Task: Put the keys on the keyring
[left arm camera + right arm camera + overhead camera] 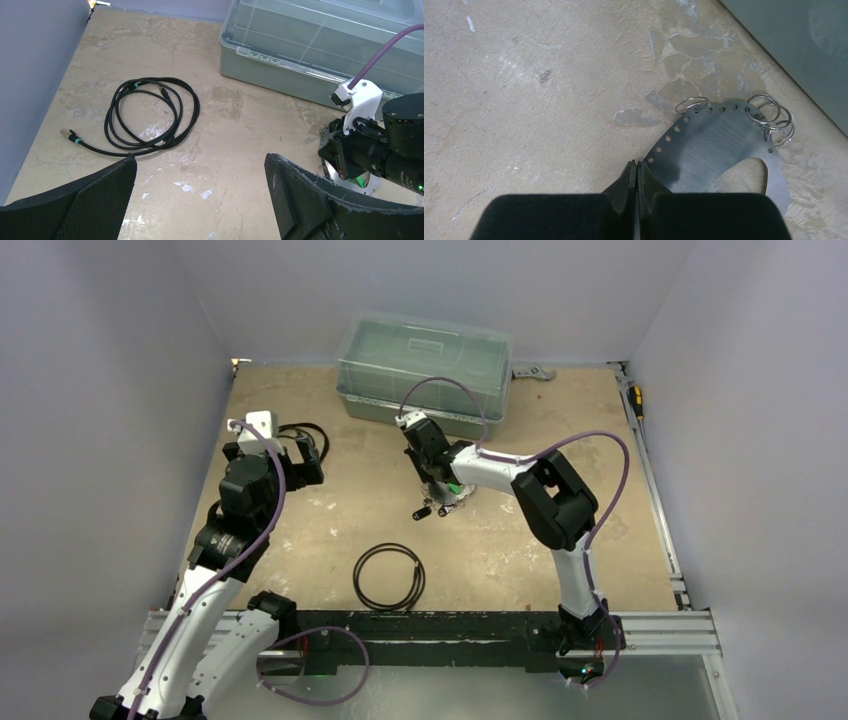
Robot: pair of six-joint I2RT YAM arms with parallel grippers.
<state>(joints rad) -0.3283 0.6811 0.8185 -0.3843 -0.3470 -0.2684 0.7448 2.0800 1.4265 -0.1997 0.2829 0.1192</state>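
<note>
The keyring (704, 150) shows as a flat silvery crescent plate with holes along its rim and small wire rings (774, 117) hooked through them. It lies mid-table below my right gripper (437, 485). Two black-headed keys (432, 511) poke out on its near side, and a green piece (455, 487) sits beside them. My right gripper (638, 165) is shut, tips together at the plate's left rim. A pale sliver between them is too small to identify. My left gripper (200, 175) hangs wide open over bare table, holding nothing.
A clear lidded plastic box (425, 365) stands at the back. A coiled black cable (150, 115) lies at the left, just ahead of my left gripper. A black hoop (389, 577) rests near the front edge. A grey spanner (533, 372) lies at the back right.
</note>
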